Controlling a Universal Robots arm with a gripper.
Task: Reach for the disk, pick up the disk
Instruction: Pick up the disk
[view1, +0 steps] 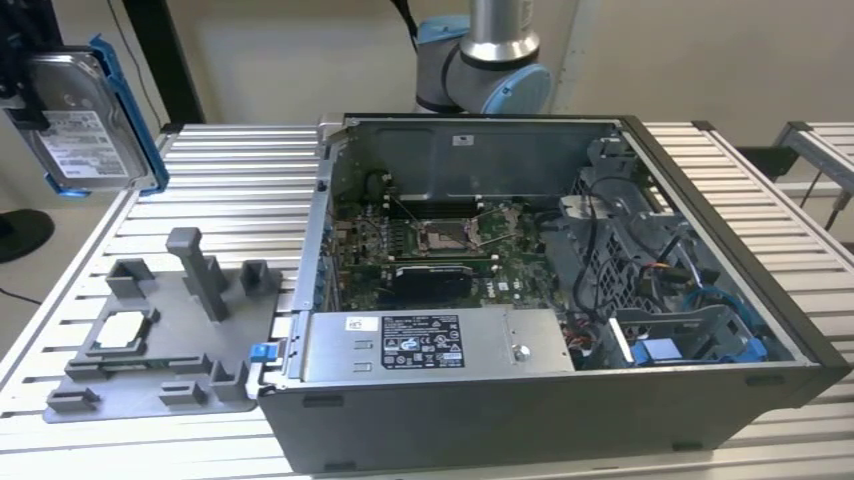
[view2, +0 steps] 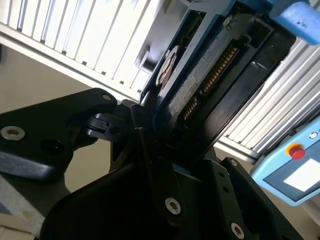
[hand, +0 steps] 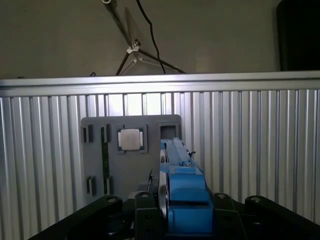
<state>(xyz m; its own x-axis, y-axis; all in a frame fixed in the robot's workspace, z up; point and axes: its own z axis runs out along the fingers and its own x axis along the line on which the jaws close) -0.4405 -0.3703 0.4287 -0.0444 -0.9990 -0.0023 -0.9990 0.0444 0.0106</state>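
Note:
The disk, a silver hard drive with a white label in a bright blue bracket, hangs high above the table at the exterior view's far left. It stands on edge, well above the grey fixture. My gripper is shut on it from the side. In the first wrist view the disk runs edge-on between the black fingers of the gripper. In the second wrist view the disk shows its connector edge, clamped in the gripper.
A grey fixture lies on the slatted aluminium table, holding a small square silver chip. An open computer case stands at the exterior view's right. The arm's base is behind it. A pendant lies nearby.

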